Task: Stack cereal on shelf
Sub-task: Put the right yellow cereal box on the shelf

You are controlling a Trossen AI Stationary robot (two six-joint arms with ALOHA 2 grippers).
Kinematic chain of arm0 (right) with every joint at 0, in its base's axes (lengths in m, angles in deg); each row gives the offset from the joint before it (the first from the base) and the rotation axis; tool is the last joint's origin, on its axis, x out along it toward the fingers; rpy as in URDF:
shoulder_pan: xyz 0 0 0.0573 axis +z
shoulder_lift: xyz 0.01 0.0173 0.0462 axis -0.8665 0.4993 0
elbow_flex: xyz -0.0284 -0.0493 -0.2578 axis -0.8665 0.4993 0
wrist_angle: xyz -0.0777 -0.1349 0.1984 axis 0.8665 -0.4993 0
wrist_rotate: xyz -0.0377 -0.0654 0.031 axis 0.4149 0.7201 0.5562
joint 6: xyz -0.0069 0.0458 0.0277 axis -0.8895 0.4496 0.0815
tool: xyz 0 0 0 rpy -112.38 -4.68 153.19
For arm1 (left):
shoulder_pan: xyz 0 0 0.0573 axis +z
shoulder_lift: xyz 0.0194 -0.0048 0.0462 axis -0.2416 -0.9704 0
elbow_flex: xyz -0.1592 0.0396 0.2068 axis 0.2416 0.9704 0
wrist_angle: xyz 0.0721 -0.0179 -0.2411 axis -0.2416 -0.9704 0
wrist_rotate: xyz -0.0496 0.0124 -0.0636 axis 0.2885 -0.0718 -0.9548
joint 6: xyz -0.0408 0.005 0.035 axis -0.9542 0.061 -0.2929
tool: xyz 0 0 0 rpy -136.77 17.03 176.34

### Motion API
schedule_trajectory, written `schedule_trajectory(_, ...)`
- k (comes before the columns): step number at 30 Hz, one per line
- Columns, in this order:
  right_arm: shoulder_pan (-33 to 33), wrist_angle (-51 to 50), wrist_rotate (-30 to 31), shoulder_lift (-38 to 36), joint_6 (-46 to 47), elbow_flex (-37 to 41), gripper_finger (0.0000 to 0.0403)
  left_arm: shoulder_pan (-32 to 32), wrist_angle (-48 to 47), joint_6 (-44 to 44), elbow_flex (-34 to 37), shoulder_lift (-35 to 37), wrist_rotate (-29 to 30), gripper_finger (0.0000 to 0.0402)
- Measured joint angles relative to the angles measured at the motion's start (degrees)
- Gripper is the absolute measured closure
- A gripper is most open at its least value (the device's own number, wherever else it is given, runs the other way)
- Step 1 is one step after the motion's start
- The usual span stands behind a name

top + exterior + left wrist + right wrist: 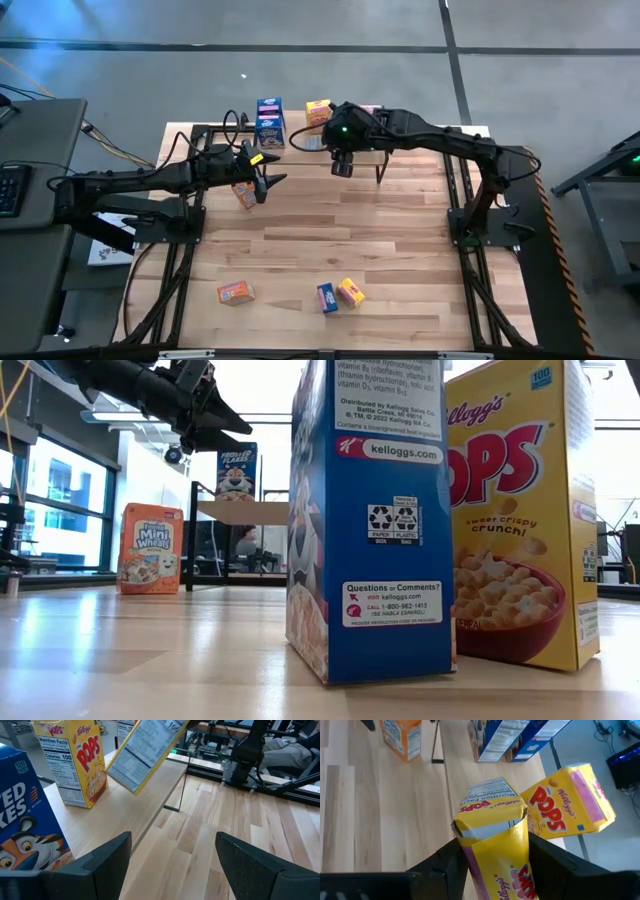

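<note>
Light wood-plank counter (340, 250) on a black frame, grey concrete floor all around. Dark desk with a keyboard (10, 190) at the left edge of the high view. In the low view, bright windows and white walls behind the counter.

At the far edge, shelf (300, 143) with two blue Frosted Flakes boxes (270, 122) and a yellow Corn Pops box (318, 112) standing on it. Right gripper (492, 865) over the shelf's right part, jaws clamped on another yellow Corn Pops box (492, 840), held tilted above the shelf top, just beside the standing Pops box. Whether the held box touches the plank: not clear.

Left gripper (172, 855) at mid-left of the counter, near the shelf's left end, jaws spread wide, nothing between them. Orange Mini Wheats box (244, 194) on the counter right beside it, partly under the arm in the high view.

Near edge: one orange box (236, 292) lying flat, well apart from a blue box (327, 297) and a yellow box (350, 291) touching each other. Same pair huge and cut off in the low view, blocking most of the shelf.

Right end of the shelf hidden under the right arm; further boxes there not made out.
</note>
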Motion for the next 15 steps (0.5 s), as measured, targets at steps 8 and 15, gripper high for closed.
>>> schedule_trajectory(8, -2.32, -0.05, -2.43, -0.02, 0.72, 0.02, 0.0229, -0.02, -0.02, 0.0, -0.02, 0.0, 0.0, 0.0121)
schedule_trajectory(15, -4.08, -3.49, -9.94, -0.04, 3.26, -1.71, 0.0229, 0.02, -0.07, 0.0, -0.02, 0.0, 0.02, 0.0121)
